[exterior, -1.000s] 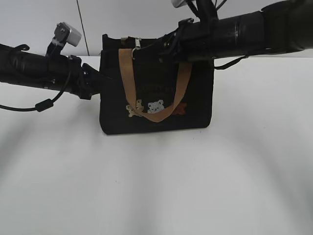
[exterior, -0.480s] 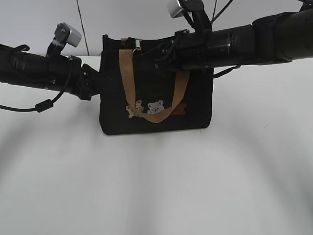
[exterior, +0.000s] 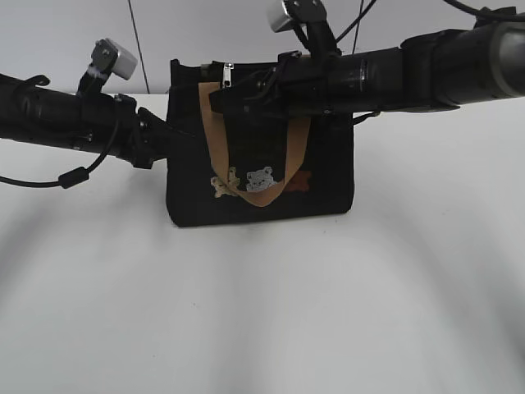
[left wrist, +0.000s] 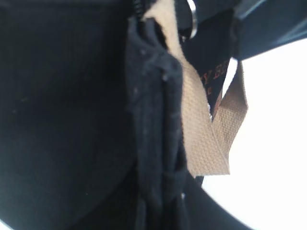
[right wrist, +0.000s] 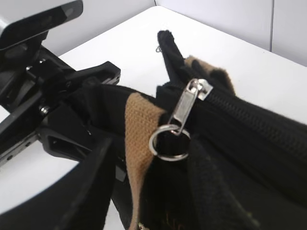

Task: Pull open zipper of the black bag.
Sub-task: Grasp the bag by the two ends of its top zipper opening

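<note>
left pincer (exterior: 168,135) clamped on black bag (exterior: 328,176) edge as anchor | right pincer (exterior: 221,100) apart, unclenched beside zipper (right wrist: 181,120), nothing gripped

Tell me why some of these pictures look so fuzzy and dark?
Left wrist view: too close, so the black bag and tan strap blur. Right wrist view: the zipper is fairly sharp, near parts soft. Exterior view: hazy, with soft shadows on the white table.

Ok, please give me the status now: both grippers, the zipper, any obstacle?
Left gripper shut on the black bag at its left edge. Right gripper beside the zipper pull, not gripping it. Zipper closed. Tan handle lies against the pull's ring.
</note>
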`<state>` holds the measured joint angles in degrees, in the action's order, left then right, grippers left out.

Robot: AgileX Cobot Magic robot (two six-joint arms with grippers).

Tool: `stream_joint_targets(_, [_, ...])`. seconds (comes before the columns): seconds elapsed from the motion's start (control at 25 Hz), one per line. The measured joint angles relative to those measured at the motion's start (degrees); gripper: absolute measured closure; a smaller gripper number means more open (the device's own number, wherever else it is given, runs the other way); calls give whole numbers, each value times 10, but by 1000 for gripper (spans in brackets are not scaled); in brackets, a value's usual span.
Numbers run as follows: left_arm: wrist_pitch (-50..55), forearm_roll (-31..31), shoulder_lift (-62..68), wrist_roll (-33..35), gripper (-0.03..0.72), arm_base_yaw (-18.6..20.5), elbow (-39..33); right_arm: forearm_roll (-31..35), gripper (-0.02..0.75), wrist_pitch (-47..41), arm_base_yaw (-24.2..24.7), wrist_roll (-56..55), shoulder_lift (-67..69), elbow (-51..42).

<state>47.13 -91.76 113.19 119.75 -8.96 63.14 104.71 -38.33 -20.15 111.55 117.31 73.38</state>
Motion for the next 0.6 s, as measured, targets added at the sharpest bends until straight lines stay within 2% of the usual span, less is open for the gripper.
stream_joint_targets(0.48, [-2,1,0,0,641,1,0,0,362,34,-17,-10,14,26])
stream_joint_targets(0.6, [-2,1,0,0,641,1,0,0,409,38,-17,-10,14,26])
